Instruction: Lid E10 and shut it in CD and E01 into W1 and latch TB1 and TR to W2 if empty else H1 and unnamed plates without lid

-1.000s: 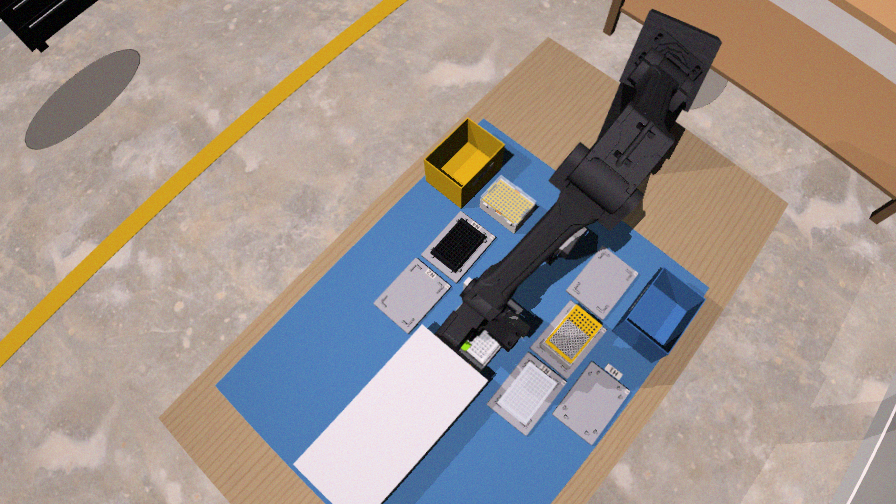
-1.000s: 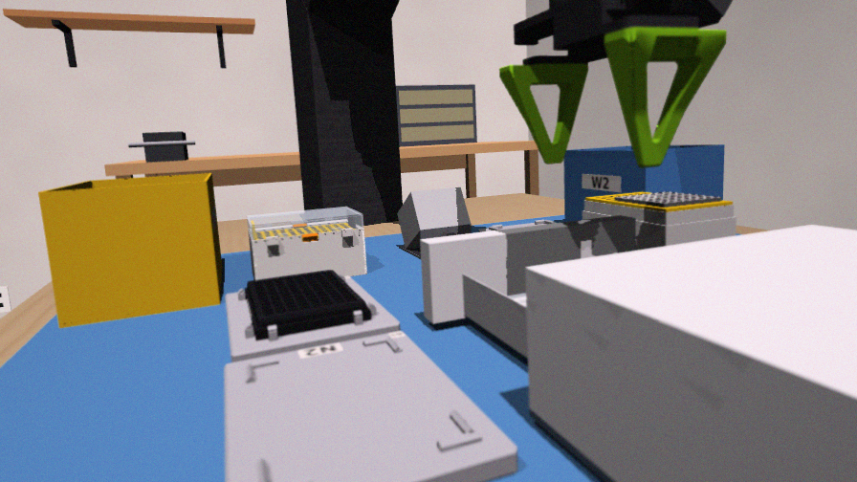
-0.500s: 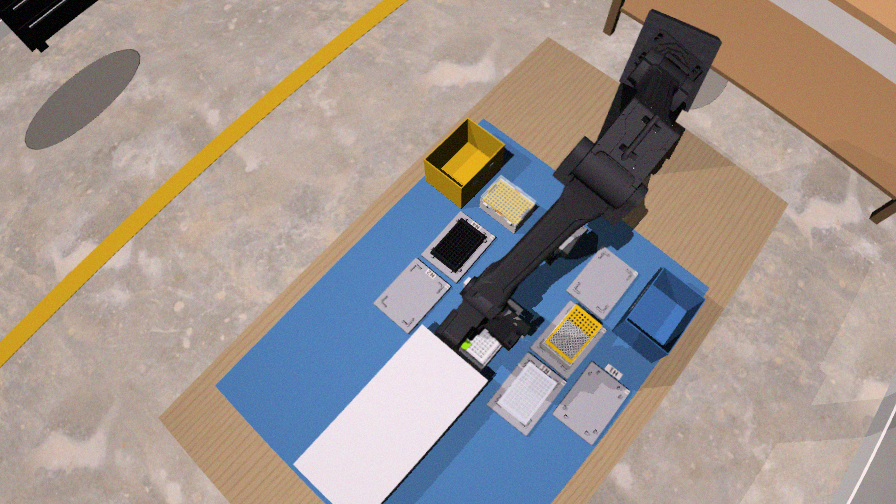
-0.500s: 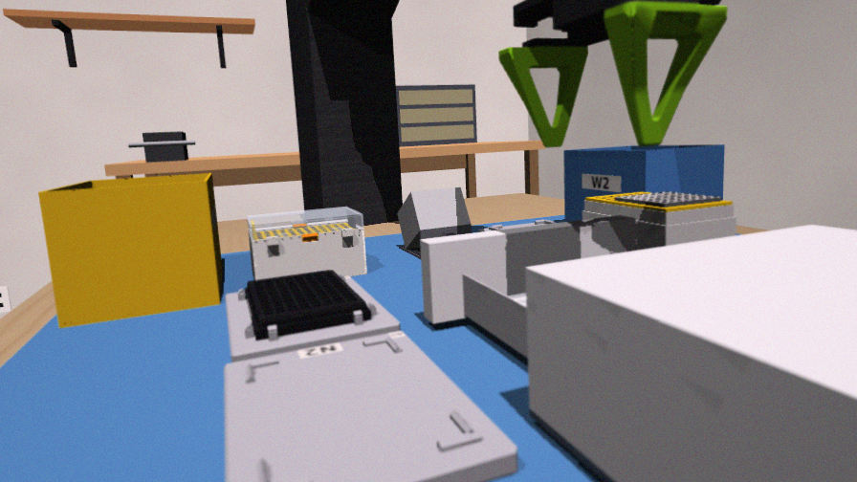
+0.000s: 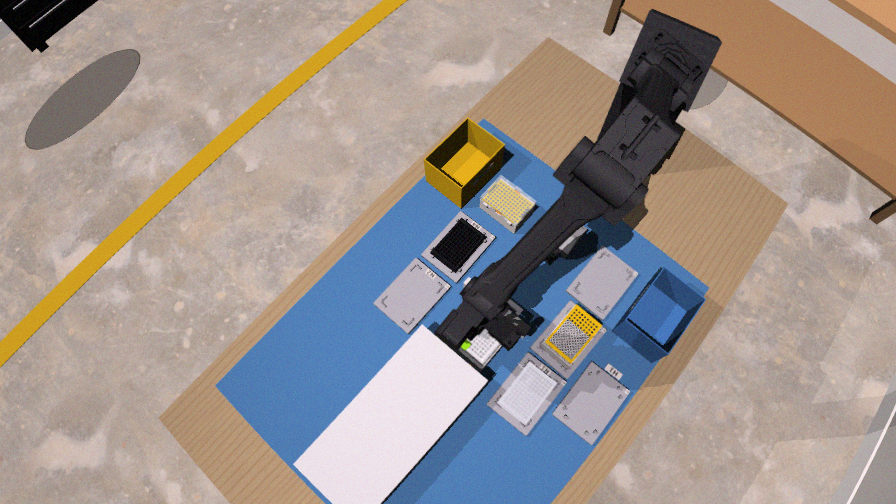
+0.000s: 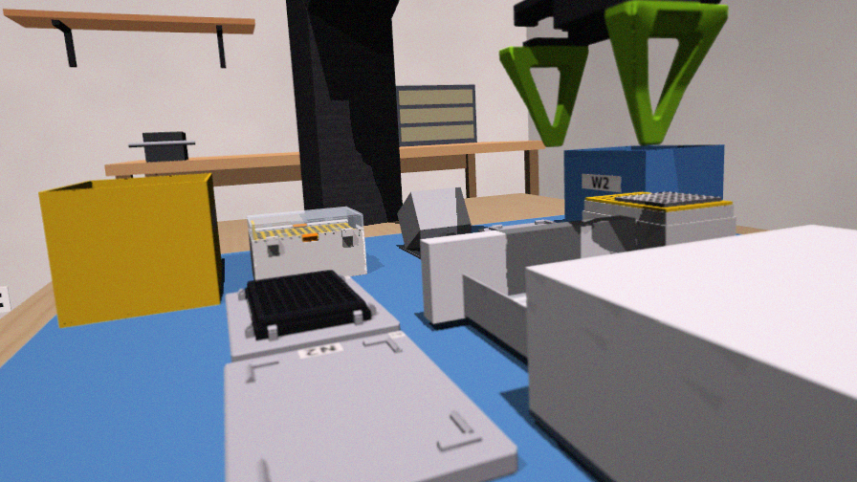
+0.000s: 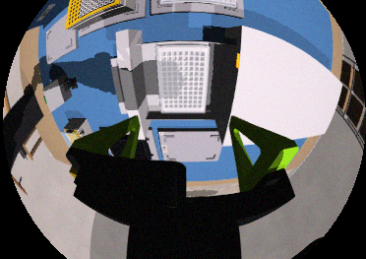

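Note:
My gripper (image 5: 472, 343) is open and empty. It hangs above the pulled-out drawer (image 6: 499, 299) of the white cooler CD (image 5: 396, 416). In the wrist view the green fingers frame the drawer, and a white assay plate (image 7: 183, 78) lies flat in it. I cannot tell whether a lid is on the plate. The black assay plate (image 5: 457, 245) sits on its nest beside the empty nest N2 (image 5: 412, 294). The yellow bin W1 (image 5: 465, 161) stands beyond it.
Tip box TB1 (image 5: 507, 202) with a clear lid stands next to W1. A yellow-framed tip rack (image 5: 573, 333) sits on a nest near the blue bin W2 (image 5: 660, 321). A pale gridded plate or lid (image 5: 526, 393) lies on another nest. Two more nests (image 5: 602, 280) (image 5: 591, 402) are bare.

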Robot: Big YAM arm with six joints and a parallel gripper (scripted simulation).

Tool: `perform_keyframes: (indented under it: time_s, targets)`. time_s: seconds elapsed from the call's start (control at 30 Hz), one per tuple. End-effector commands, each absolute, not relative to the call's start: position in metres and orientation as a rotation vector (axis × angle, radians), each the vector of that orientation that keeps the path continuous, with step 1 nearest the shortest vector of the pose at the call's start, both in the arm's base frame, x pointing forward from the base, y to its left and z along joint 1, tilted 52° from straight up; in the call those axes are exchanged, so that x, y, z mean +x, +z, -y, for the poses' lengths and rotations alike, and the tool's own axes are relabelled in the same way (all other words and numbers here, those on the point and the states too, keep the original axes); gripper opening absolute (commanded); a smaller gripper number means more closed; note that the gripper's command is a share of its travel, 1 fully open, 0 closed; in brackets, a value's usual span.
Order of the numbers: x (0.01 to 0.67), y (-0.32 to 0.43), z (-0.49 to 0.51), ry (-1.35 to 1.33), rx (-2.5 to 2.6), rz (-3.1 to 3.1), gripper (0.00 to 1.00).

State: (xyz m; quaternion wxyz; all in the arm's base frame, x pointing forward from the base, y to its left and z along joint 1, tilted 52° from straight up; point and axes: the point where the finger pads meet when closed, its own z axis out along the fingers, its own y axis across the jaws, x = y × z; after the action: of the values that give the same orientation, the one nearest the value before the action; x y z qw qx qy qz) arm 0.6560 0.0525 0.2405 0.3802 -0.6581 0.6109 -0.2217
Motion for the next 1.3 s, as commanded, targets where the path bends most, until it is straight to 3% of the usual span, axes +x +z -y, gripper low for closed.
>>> perform_keyframes:
  time_s: [0.0,0.47,0.5,1.27]
  targets:
    - [0.657,0.258,-0.050,-0.584,-1.666,-1.542,1.00]
    - [0.657,0.258,-0.050,-0.584,-1.666,-1.542,1.00]
    - [0.645,0.258,-0.063,-0.587,-1.655,-1.526,0.00]
    - [0.606,0.190,-0.066,-0.583,-1.657,-1.531,0.00]
